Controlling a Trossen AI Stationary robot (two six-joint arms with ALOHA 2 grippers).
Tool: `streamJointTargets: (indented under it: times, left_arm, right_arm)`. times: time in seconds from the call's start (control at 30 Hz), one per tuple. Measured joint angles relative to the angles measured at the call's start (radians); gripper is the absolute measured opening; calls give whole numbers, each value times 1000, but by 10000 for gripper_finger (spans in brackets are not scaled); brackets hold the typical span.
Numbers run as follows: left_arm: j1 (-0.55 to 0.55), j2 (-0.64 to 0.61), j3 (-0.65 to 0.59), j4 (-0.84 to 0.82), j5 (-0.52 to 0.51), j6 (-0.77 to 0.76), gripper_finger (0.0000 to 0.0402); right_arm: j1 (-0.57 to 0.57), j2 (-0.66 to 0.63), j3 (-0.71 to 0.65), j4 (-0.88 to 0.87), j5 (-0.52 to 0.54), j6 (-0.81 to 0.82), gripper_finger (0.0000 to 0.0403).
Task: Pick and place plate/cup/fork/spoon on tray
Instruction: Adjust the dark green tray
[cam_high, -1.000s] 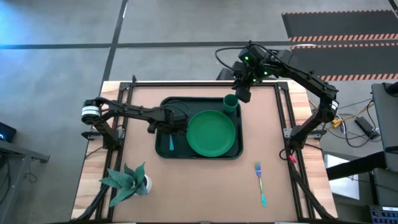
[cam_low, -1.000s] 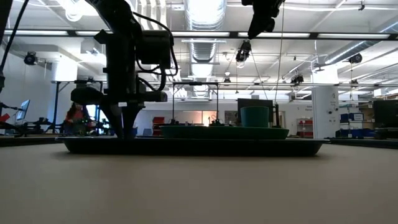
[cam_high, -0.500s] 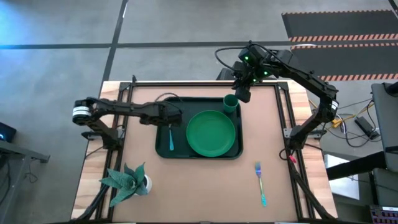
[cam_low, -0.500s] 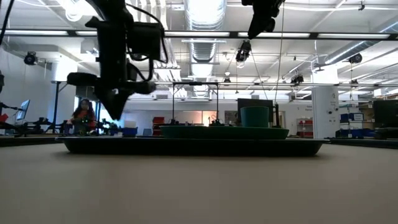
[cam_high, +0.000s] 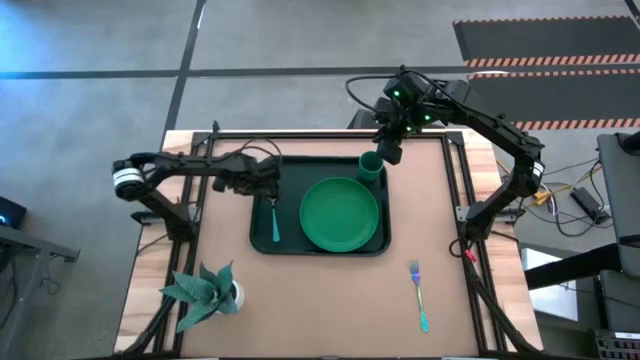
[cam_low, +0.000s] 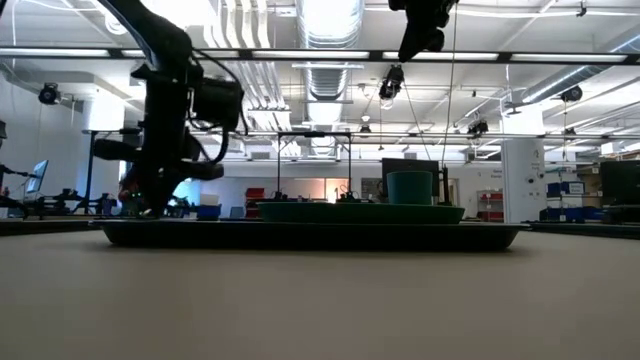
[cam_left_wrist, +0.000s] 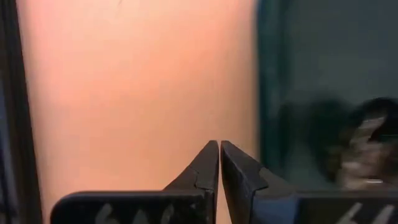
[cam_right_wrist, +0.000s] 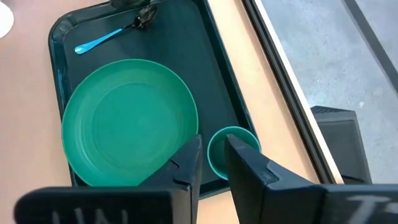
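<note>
The tray (cam_high: 262, 238) holds the plate (cam_high: 340, 213), the cup (cam_high: 371, 166) at its far right corner, and the spoon (cam_high: 274, 222) along its left side. The fork (cam_high: 419, 296) lies on the table, off the tray's near right corner. To collect it, descend over the handle. The right gripper (cam_right_wrist: 211, 163) hovers above the cup, slightly spread. The left gripper (cam_left_wrist: 219, 163) sits over the tray's left rim, fingers pressed together.
</note>
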Motion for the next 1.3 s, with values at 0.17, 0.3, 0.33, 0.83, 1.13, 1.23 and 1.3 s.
streamJointTargets:
  times: [0.17, 0.3, 0.33, 0.83, 1.13, 1.23, 1.3]
  left_arm:
    - [11, 7, -55, 65, 40, 10, 0]
    - [10, 13, -99, 185, 71, 10, 0]
    - [10, 14, -110, 204, 72, 10, 0]
    - [-4, 18, -93, 279, 108, -1, 0]
    - [-71, 23, -93, 434, 181, -55, 0]
    - [-97, 23, -93, 438, 172, -80, 0]
    - [-112, 23, -93, 435, 165, -88, 0]
  right_arm:
    - [0, 0, 0, 0, 0, 3, 54]
    - [0, 0, 0, 2, 0, 15, 54]
    - [0, 0, 0, 3, 0, 17, 54]
    - [0, 0, 0, 4, 0, 18, 54]
    - [0, 0, 0, 3, 1, 18, 54]
    - [0, 0, 0, 3, 1, 18, 54]
    - [0, 0, 0, 3, 1, 18, 54]
